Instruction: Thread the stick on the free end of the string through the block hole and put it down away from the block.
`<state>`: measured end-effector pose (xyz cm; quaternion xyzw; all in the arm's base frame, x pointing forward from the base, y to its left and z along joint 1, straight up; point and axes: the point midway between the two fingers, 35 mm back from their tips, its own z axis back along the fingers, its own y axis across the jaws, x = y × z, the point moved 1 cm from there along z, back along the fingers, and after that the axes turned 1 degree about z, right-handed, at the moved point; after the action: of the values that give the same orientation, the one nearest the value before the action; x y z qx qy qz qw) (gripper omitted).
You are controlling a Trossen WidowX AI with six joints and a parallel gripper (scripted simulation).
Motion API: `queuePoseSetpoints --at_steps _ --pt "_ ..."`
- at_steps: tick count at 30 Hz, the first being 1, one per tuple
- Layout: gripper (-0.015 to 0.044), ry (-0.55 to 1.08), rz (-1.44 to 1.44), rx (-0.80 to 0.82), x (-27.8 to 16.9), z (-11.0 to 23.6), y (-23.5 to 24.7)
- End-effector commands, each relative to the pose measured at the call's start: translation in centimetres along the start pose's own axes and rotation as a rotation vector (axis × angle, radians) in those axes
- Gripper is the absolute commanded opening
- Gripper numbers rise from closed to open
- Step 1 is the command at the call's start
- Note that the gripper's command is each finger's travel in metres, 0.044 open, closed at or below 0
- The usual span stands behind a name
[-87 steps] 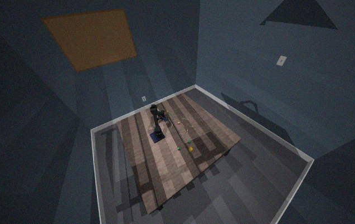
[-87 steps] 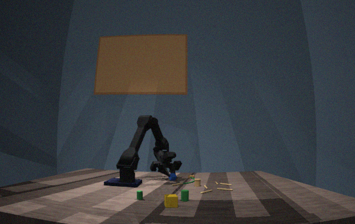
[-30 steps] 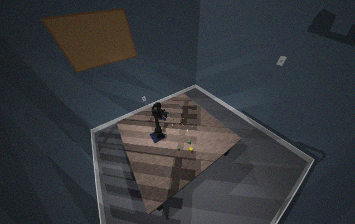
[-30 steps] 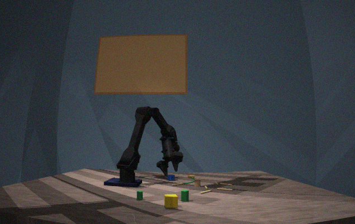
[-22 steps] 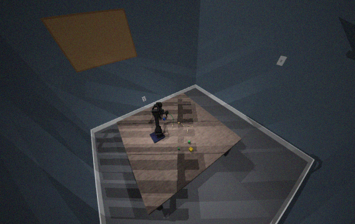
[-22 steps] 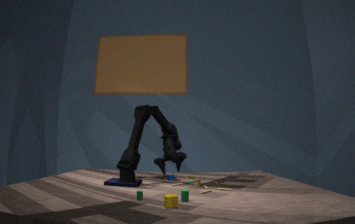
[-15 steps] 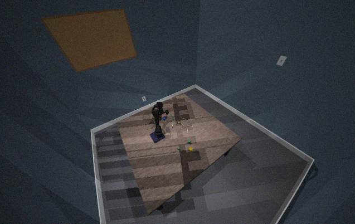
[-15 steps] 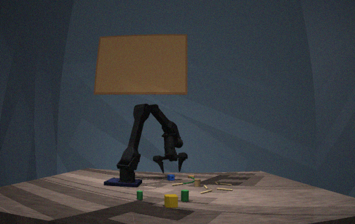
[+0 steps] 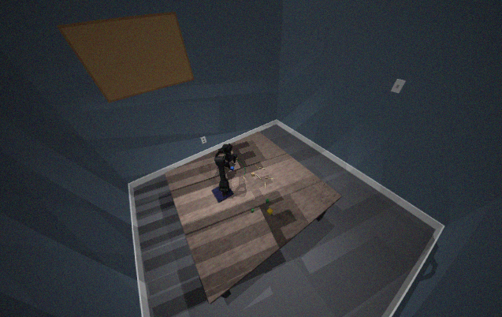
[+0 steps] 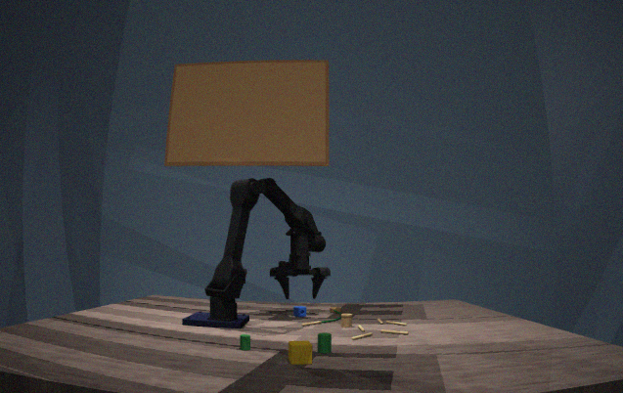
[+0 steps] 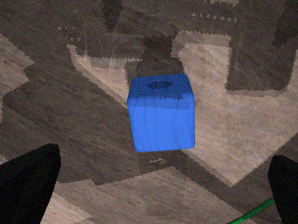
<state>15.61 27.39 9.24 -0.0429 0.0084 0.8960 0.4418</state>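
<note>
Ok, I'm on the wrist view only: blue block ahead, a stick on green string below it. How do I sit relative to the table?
Observer: In the exterior view the jaws hang open above the table, over the blue block and clear of it, touching nothing.
Operator: What's the far end tied to?
Observer: The green string runs from the stick to a round button, which stands to the right of the block in that view.
Operator: Any lookalikes nearby?
Observer: Yes, several loose sticks lie further right, past the button.
</note>
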Motion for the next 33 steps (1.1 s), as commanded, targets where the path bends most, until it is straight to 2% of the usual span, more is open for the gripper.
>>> queuePoseSetpoints --at_steps 1,20,28,33 --pt "0.044 -0.094 0.409 -0.027 -0.29 0.39 0.25" --pt "0.044 -0.093 0.409 -0.027 -0.39 0.41 0.21" --pt "0.024 -0.087 0.402 -0.026 -0.36 0.4 0.22" --pt "0.024 -0.087 0.402 -0.026 -0.38 0.4 0.21"
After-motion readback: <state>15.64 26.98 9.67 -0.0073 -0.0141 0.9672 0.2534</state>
